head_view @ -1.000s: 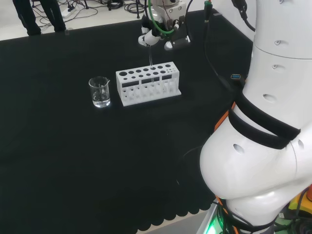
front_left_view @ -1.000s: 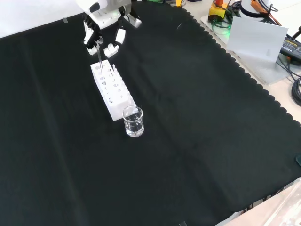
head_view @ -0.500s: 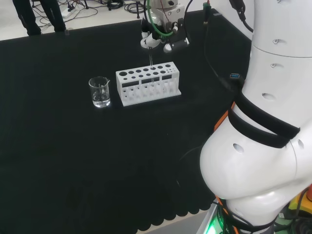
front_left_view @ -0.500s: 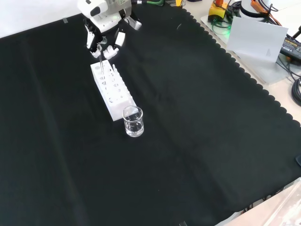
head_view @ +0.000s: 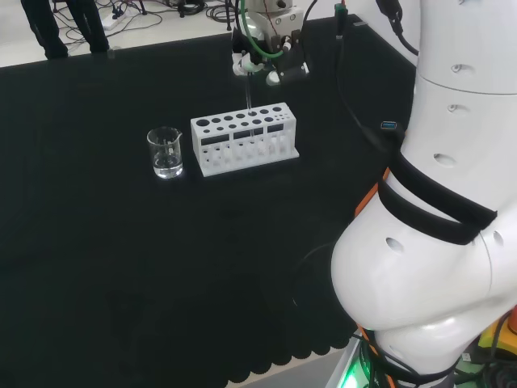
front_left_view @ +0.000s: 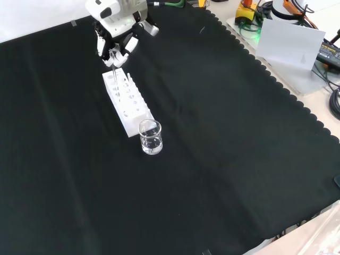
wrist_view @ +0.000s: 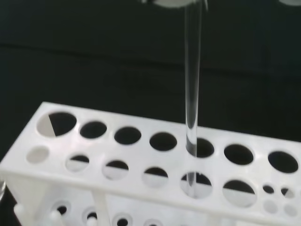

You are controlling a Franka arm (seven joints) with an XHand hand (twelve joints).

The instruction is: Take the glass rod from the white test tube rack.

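The white test tube rack [head_view: 242,139] stands on the black cloth, also seen in the front view [front_left_view: 127,101]. A clear glass rod [head_view: 249,101] stands upright in one of its back-row holes. In the wrist view the rod [wrist_view: 193,84] passes down through a hole of the rack [wrist_view: 117,160]. The hand [head_view: 265,68] hangs right above the rack, its fingers curled in on the rod's top end. From the front the hand [front_left_view: 116,45] sits over the rack's far end, with the rod [front_left_view: 113,73] reaching down from it.
A clear glass beaker [head_view: 165,152] stands just left of the rack in the head view, and in front of it in the front view [front_left_view: 150,137]. The arm's white links [head_view: 436,202] fill the head view's right side.
The hand's fingers, spread apart a second ago, have drawn together round the top of the rod. The rod still stands in its hole and the rack and beaker have not moved.
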